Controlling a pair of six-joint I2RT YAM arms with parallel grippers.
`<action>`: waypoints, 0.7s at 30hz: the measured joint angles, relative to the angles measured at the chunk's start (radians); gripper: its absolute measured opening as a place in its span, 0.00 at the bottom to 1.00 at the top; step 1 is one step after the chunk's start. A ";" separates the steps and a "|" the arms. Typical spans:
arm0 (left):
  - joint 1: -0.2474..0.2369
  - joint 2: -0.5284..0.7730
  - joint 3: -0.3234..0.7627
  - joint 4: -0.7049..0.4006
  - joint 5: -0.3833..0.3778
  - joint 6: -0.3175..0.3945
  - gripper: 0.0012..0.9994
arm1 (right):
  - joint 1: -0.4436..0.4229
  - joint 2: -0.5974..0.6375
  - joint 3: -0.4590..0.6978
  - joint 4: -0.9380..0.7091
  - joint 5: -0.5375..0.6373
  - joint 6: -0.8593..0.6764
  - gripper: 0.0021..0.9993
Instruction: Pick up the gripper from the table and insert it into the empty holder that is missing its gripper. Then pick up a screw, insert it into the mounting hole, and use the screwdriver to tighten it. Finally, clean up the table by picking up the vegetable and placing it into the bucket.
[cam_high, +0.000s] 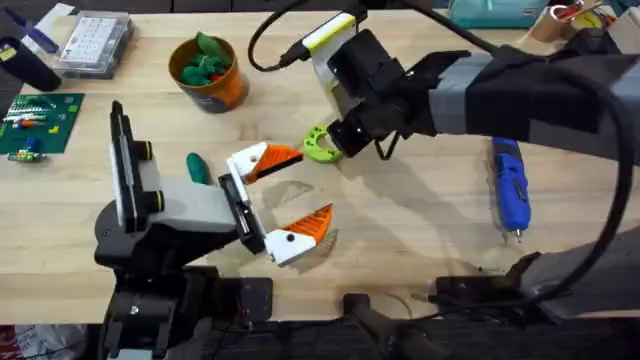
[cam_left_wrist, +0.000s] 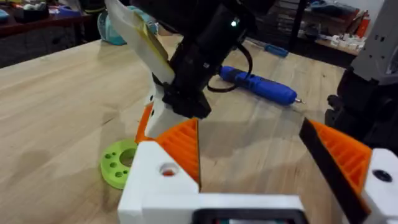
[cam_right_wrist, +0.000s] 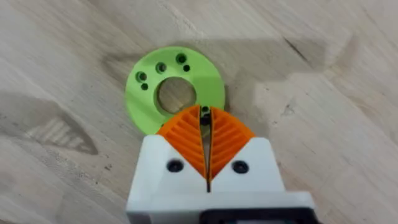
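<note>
Right gripper (cam_right_wrist: 206, 127), fingers pressed together apparently on a tiny screw, hovers over a green ring (cam_right_wrist: 175, 89) at centre frame, left gripper (cam_left_wrist: 261, 162) spread apart; next, keep the right gripper at the green ring.

Right arm (cam_high: 520, 95): black and grey link housings, a black cable looping over the wrist, a yellow-and-white label strip at the wrist camera. Right gripper (cam_right_wrist: 205, 124): white plastic finger bases, each with one dark screw hole, and orange ribbed wedge tips. Left gripper (cam_left_wrist: 273, 155): same white bases and orange ribbed pads; one base hole shows a reddish screw.
</note>
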 joint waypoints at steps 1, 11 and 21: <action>0.000 0.000 0.000 0.000 0.000 0.000 0.99 | 0.000 0.000 0.000 0.000 0.000 0.000 0.00; 0.000 0.000 0.000 0.000 0.000 0.000 0.99 | 0.000 0.000 0.000 -0.007 0.000 0.000 0.00; 0.000 0.000 0.000 0.000 0.000 0.000 0.99 | 0.000 -0.045 0.077 -0.178 -0.017 0.000 0.00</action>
